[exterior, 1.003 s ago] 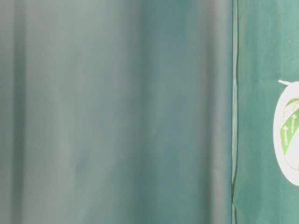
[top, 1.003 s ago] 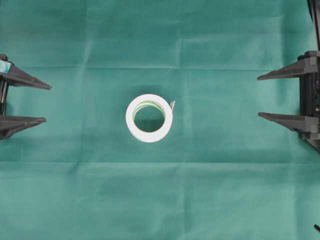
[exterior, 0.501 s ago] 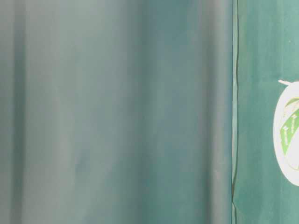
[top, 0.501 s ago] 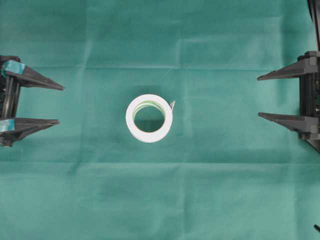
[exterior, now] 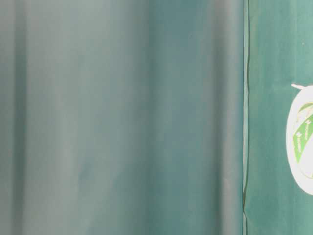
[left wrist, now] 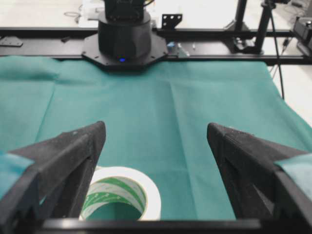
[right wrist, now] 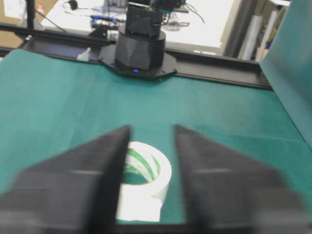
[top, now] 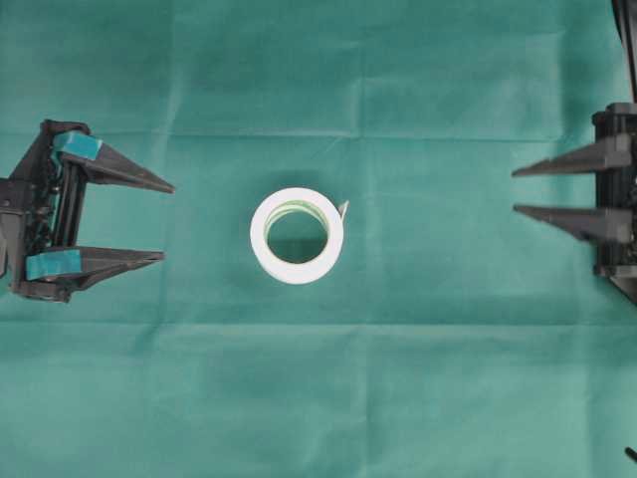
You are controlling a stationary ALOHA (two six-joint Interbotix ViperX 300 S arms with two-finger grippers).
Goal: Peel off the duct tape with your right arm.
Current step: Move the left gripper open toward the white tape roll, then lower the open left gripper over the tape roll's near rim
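The duct tape (top: 258, 237), a white ring with a green-printed core, lies flat in the middle of the green cloth, its short loose tab (top: 343, 209) sticking out at the upper right. My right gripper (top: 515, 191) sits at the right edge, far from the roll, its pointed fingers apart with a narrowed gap and nothing between them. In the right wrist view the tape (right wrist: 163, 178) shows between those blurred fingers (right wrist: 152, 127). My left gripper (top: 167, 223) stands wide open to the left of the roll and points at it. Its wrist view has the roll (left wrist: 152, 204) low by the left finger (left wrist: 156, 126).
Green cloth (top: 448, 378) with fold creases covers the whole table. The opposite arm's black base (left wrist: 124, 34) stands at the far table edge, and likewise the other base (right wrist: 141, 48). The table-level view shows mostly blurred green cloth and part of the roll (exterior: 293, 147).
My left gripper has moved right toward the roll, still wide open. The right gripper's fingers have drawn closer together in place. The roll has not moved.
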